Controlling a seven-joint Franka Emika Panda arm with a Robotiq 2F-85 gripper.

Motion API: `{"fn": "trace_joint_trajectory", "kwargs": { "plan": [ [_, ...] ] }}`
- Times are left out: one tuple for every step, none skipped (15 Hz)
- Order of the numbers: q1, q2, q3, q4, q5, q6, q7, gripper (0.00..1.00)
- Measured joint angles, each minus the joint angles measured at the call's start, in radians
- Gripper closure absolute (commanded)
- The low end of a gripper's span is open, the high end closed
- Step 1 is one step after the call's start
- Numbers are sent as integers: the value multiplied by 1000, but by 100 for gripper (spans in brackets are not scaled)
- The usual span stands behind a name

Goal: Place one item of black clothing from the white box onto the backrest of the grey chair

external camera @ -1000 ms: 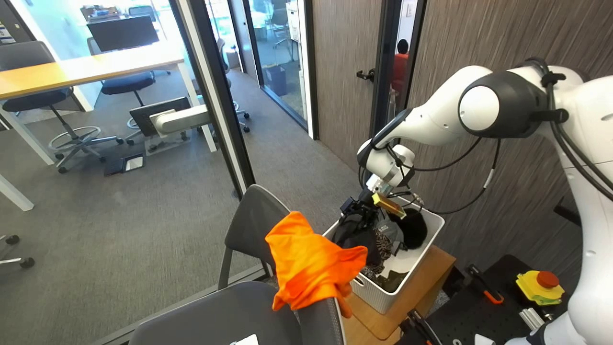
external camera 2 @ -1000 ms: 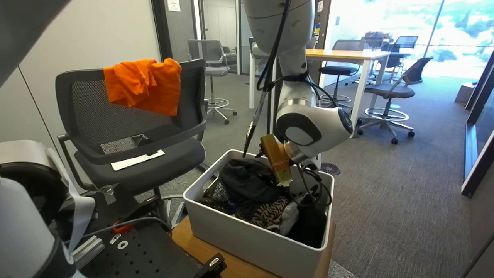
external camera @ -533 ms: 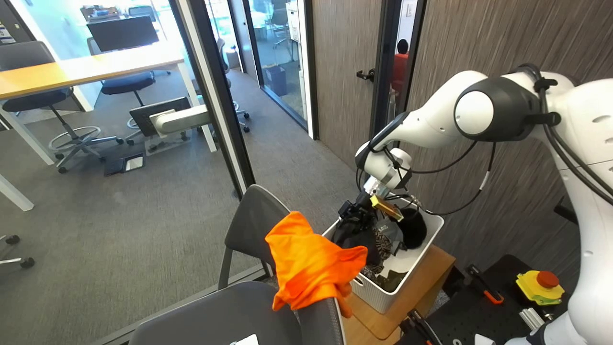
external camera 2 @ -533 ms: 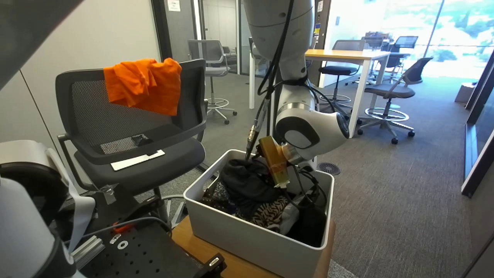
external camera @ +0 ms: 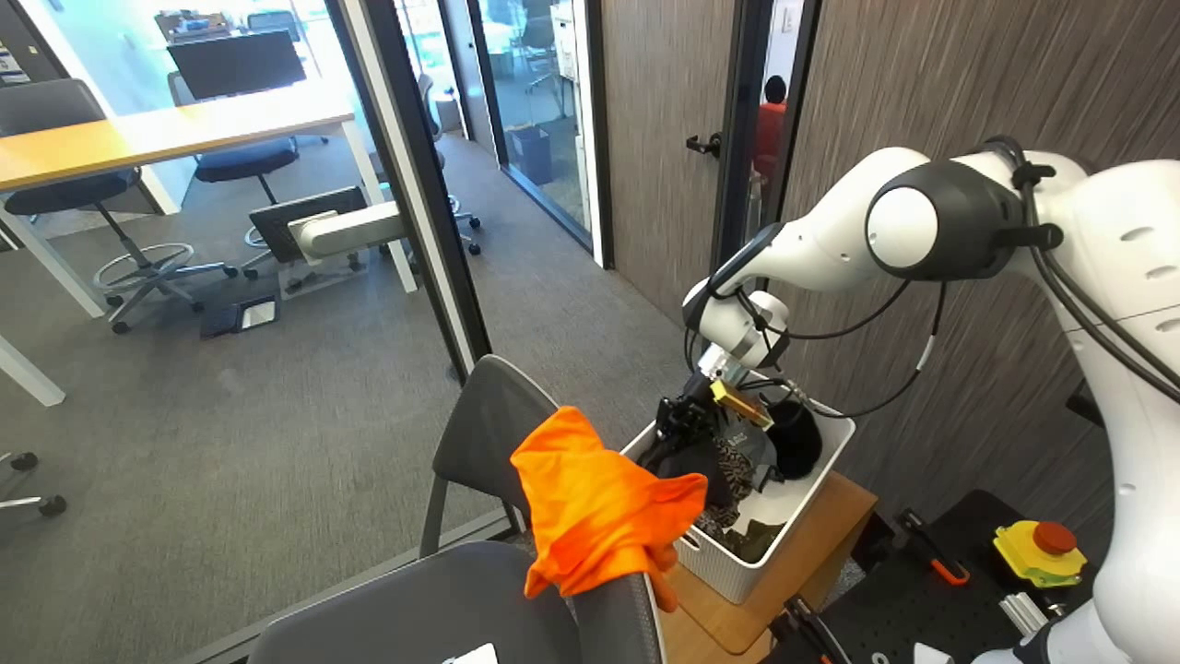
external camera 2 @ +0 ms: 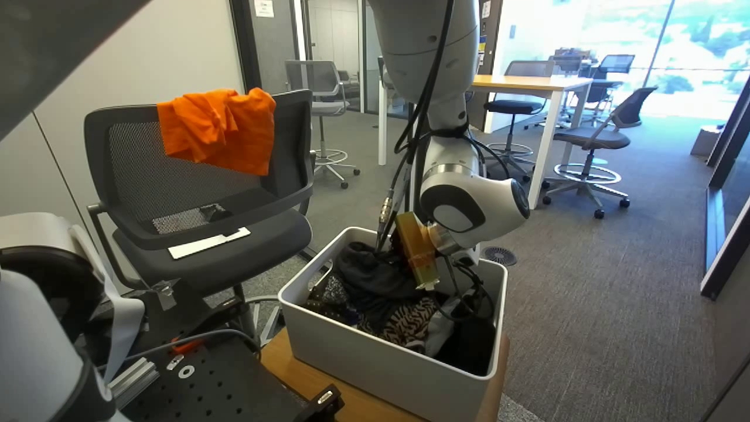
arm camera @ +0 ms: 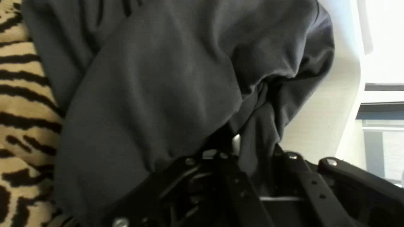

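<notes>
Inside the white box [external camera 2: 375,363] lies a heap of clothing, and black clothing [arm camera: 157,78] lies against the box's inner wall. My gripper [arm camera: 252,148] reaches down into that heap. In the wrist view a fold of the black cloth runs deep between its two fingers, and a light gap shows beside the left one. The cloth and shadow hide the fingertips, so whether the fold is pinched cannot be seen. The grey chair's backrest [external camera 2: 135,152] stands close to the box, in both exterior views.
Draped over the backrest is an orange cloth [external camera: 599,507]. Striped cloth [arm camera: 28,104], a grey garment [external camera: 751,443] and another black item [external camera: 797,438] share the box. Beneath it stands a wooden stand [external camera: 830,516]. A glass wall's post [external camera: 415,184] rises behind the chair.
My arm has lowered a little into the box. The gripper's fingers look drawn closer together, and the dark cloth beside them has sunk and creased. The chair and orange cloth have stayed put.
</notes>
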Motion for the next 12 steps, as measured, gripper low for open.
{"fn": "trace_joint_trajectory", "kwargs": {
  "plan": [
    [0, 3, 0, 3, 0, -3, 0, 96],
    [-1, 4, 0, 6, 0, -7, 0, 96],
    [-2, 4, 0, 6, 0, -10, -1, 93],
    [-4, 4, 0, 7, 0, -14, -3, 93],
    [-7, 2, 0, 6, 2, -18, -7, 93],
    [-11, -3, 0, 5, 4, -23, -12, 93],
    [-15, -13, 0, -1, 8, -28, -17, 93],
    [-19, -30, 0, -11, 14, -35, -21, 93],
    [-22, -53, 0, -26, 23, -38, -25, 93],
    [-25, -84, 0, -48, 32, -40, -30, 93],
    [-26, -125, 0, -77, 44, -40, -33, 93],
    [-26, -169, 0, -107, 57, -40, -36, 92]
  ]
}}
